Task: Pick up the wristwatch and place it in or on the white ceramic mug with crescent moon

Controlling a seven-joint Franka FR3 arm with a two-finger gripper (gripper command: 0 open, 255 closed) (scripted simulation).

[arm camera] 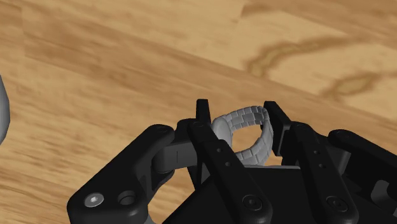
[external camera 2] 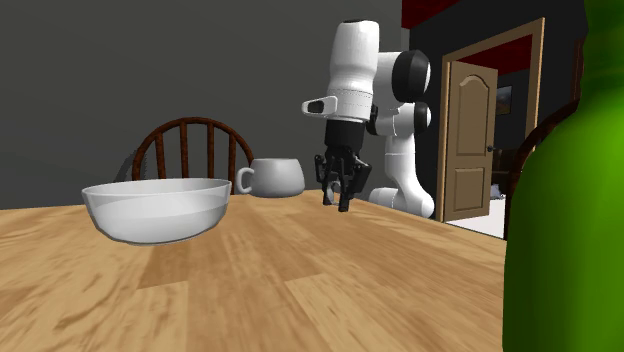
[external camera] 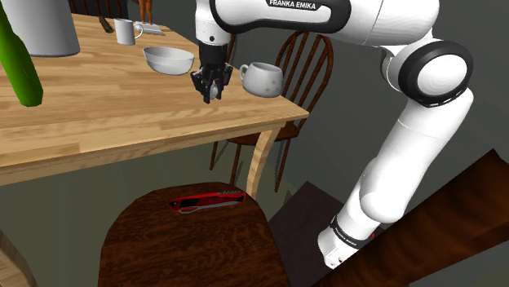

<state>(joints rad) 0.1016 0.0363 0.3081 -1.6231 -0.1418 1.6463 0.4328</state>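
The claw (external camera: 212,88) is clamped on the grey link-band wristwatch (arm camera: 245,124), with its 2 fingers closed in on the strap from either side. It hangs low over the wooden table (external camera: 98,114), between the white bowl (external camera: 169,59) and the white mug (external camera: 263,79). The mug stands by the table's corner at the shoulder view's right, just in front of 1 wooden chair (external camera: 306,57).

Wooden table (external camera: 98,110): bowl (external camera: 169,59), mug (external camera: 263,79), green bottle (external camera: 18,64)

table (arm camera: 95,76): grained wood, smooth | watch (arm camera: 248,124): grey linked band, matt | bowl (external camera 2: 155,208): white, glossy | bottle (external camera 2: 570,230): green, glossy | seat (external camera: 188,245): dark wood
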